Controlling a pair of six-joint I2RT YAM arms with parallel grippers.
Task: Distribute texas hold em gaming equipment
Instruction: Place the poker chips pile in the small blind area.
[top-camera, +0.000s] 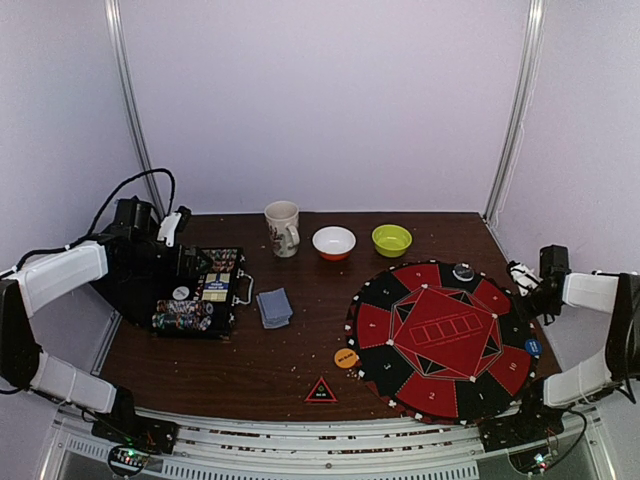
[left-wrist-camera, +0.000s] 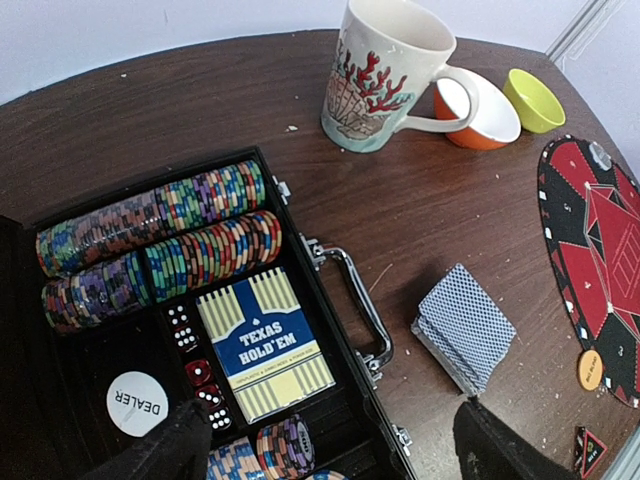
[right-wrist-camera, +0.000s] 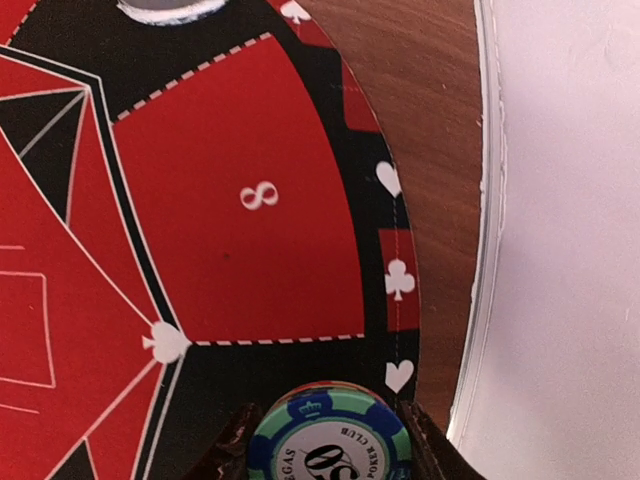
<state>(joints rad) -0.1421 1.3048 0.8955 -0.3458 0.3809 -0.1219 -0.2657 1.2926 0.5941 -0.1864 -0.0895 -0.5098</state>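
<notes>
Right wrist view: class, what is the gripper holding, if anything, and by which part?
The right gripper holds a poker chip, pinched at opposite sides of its rim.

Left gripper (left-wrist-camera: 328, 446) spread (right gripper (right-wrist-camera: 328, 452) clamped)

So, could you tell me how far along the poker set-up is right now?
Early. Done: the card deck lies out beside the case; a black-and-white disc, blue disc and orange disc sit at the mat's edge, the triangular marker nearby. In hand: the right tool grips a green-and-blue poker chip over the mat's rim; the left tool hangs open above the case. Left: the chip rows inside it.
</notes>
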